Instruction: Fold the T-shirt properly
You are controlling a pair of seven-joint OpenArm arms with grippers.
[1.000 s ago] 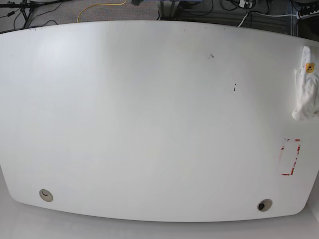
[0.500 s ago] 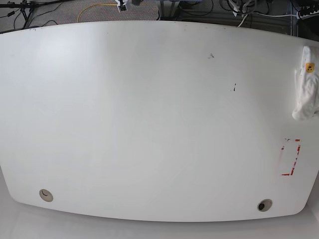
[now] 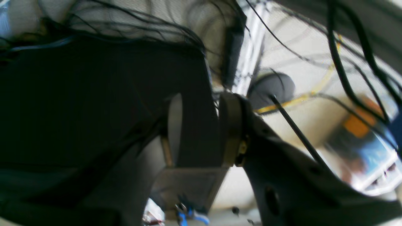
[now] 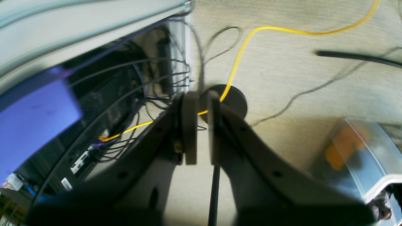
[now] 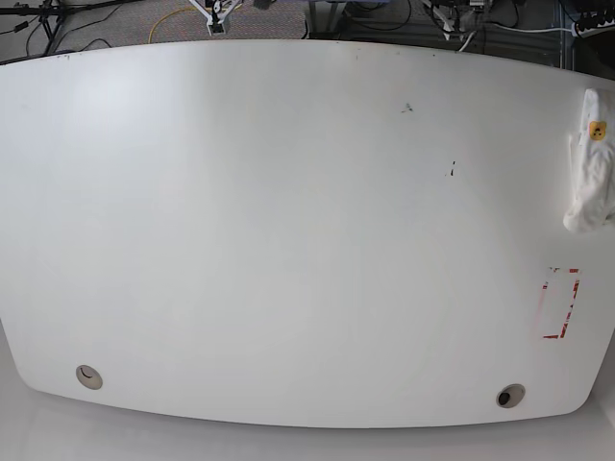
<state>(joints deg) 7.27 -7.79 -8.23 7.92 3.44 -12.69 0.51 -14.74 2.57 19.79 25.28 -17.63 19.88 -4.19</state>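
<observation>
The T-shirt [image 5: 588, 187] lies as a crumpled white bundle at the far right edge of the table [image 5: 288, 221], with a small orange mark on it. Both grippers hang beyond the table's far edge, over the floor and far from the shirt. My right gripper [image 5: 216, 13] shows at the top left of the base view; in its wrist view the right gripper [image 4: 202, 97] has its jaws nearly together with nothing between them. My left gripper [image 5: 449, 12] shows at the top right; in the blurred left wrist view the left gripper [image 3: 202, 97] has its jaws apart, only dark background in the gap.
A red tape rectangle [image 5: 559, 303] marks the table near the right front. Two round cable holes [image 5: 88, 376] [image 5: 510, 395] sit near the front edge. Behind the table, the floor carries a yellow cable [image 4: 238, 56], black cables and a clear plastic bin [image 4: 361, 150].
At the top edge of the base view both gripper tips have slid leftward and come a little further into view. The T-shirt has not moved.
</observation>
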